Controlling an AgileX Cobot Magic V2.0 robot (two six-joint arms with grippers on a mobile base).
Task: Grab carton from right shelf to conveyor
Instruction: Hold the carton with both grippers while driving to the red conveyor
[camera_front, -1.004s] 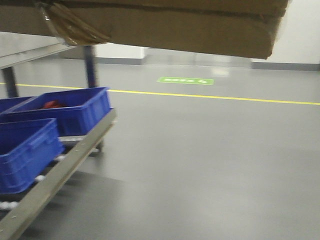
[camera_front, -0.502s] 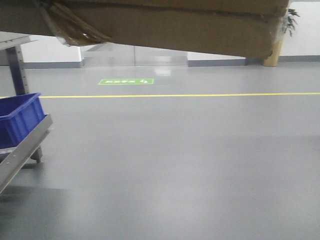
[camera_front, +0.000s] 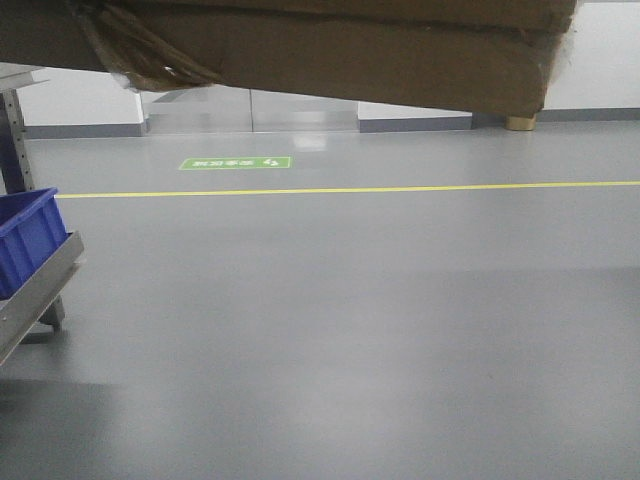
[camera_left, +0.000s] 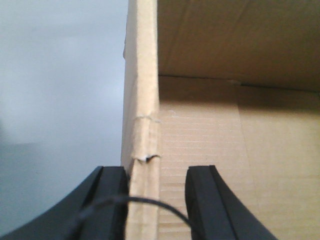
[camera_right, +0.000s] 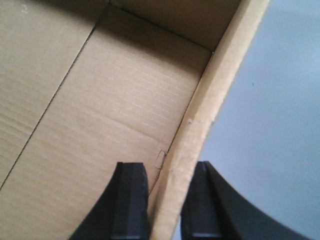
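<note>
The carton (camera_front: 330, 55) hangs in the air across the top of the front view, tilted down toward the right, above bare grey floor (camera_front: 350, 330) crossed by a yellow line (camera_front: 400, 187). It is clear of the shelf (camera_front: 35, 290) and its blue bin (camera_front: 25, 235) at the left edge. The right claw (camera_right: 166, 170) is clenched on the carton's right wall, one finger on each face. The left claw (camera_left: 156, 172) straddles the left wall with its outer finger (camera_left: 112, 200) against the cardboard and its inner finger seemingly standing off, so I cannot tell whether it grips.
</note>
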